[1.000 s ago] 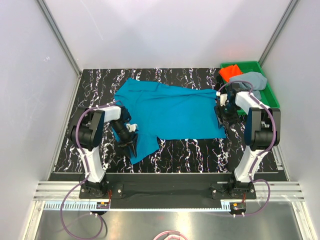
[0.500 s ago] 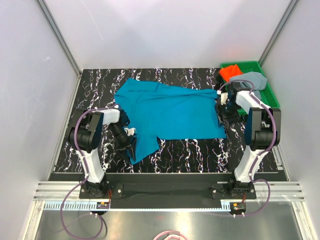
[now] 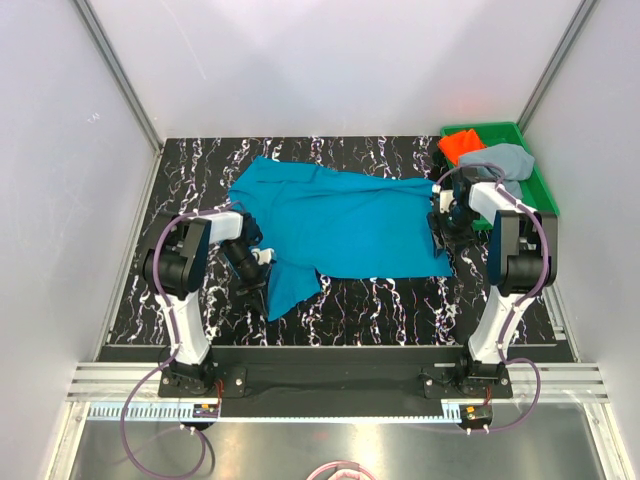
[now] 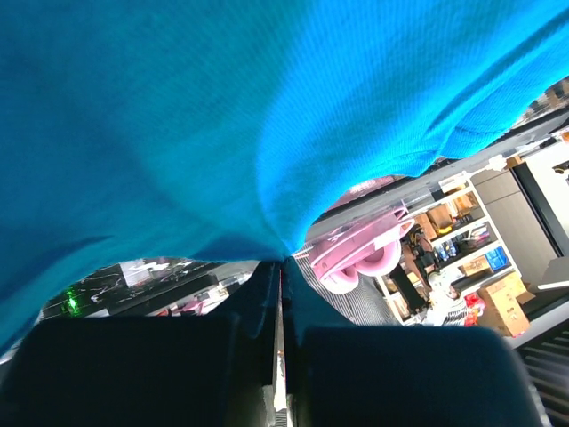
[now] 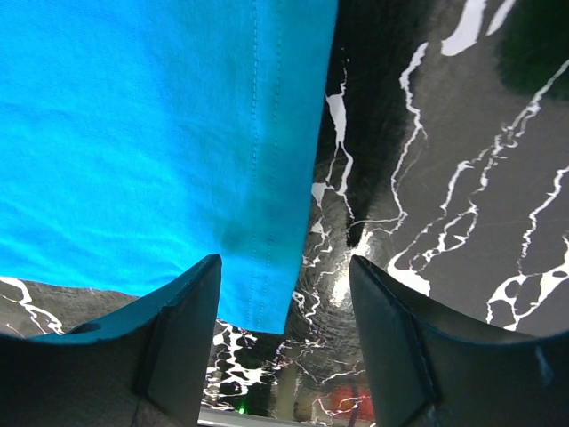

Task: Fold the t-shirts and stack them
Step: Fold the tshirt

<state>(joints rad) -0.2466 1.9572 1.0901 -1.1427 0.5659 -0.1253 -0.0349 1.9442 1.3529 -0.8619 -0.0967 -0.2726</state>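
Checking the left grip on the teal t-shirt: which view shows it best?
Left wrist: fingers shut on a fold of the teal t-shirt. Top external shows the left gripper small, at the shirt's edge. Right wrist shows only hem.

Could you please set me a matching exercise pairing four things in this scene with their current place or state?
Things:
1. teal-blue t-shirt
2. orange-red t-shirt
3. left gripper
4. right gripper

Places or states:
A. open, over the teal hem's edge
B. lying in the green tray
C. spread on the black marbled table
D. shut on teal cloth

Pairs: 1-C, 2-B, 3-D, 4-A
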